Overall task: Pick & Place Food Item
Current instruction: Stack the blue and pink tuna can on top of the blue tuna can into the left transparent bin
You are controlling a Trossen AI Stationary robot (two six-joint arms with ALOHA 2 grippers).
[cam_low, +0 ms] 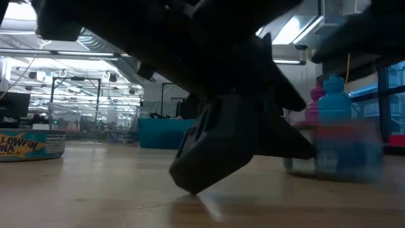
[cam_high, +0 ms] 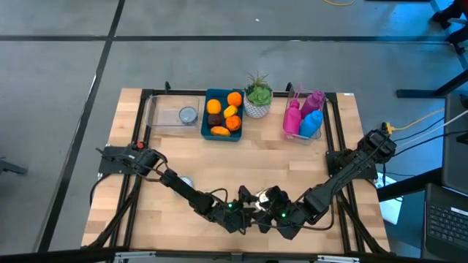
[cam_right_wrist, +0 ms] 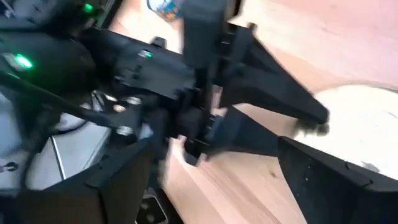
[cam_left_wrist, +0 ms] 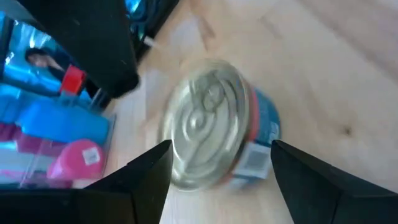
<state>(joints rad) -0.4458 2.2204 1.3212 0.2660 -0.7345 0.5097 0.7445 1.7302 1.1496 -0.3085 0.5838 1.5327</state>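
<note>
While the high view hides it under the arms, the left wrist view shows the can (cam_left_wrist: 217, 124) upright on the worktop (cam_left_wrist: 323, 56), lid up. Left pincer (cam_left_wrist: 217, 186) straddles it, part-open, no visible contact. Right pincer (cam_high: 267, 199) wide, empty.

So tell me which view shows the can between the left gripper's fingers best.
The left wrist view: the can fills the frame, silver lid up, standing between the left gripper's spread fingers. In the high view both grippers hide it, the low view shows it only blurred beside a dark gripper body, and the right wrist view catches just part of its pale round lid.
</note>
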